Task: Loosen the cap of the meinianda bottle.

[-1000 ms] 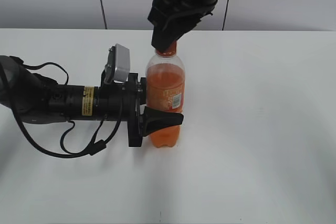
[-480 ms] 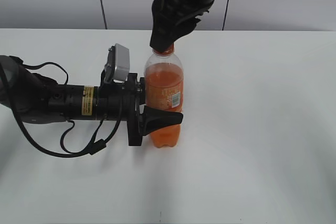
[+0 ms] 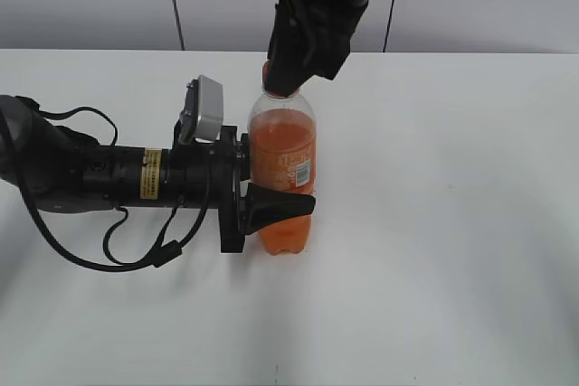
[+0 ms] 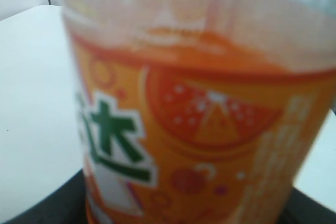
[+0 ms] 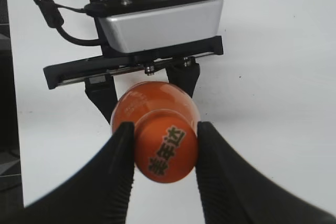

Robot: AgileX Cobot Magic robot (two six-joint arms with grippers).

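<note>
A tall clear plastic bottle [image 3: 284, 169] of orange drink stands upright on the smooth white table [image 3: 452, 223]. The black left gripper [image 3: 264, 210] clamps its waisted lower body. From above, the right gripper [image 5: 164, 153] pinches the small round orange screw cap [image 5: 166, 151] between two black fingers [image 5: 118, 156].

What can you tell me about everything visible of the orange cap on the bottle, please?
The cap is a small, round, orange screw cap that looks like plastic, with dark Chinese characters printed across its flat top. It sits on the neck of the upright meinianda bottle, still in place. The right gripper comes down from above, its two black fingers pressed against opposite sides of the cap. In the exterior view that gripper hides nearly all of it. Its ribbing is not discernible. The left gripper clamps the bottle's body lower down.
</note>
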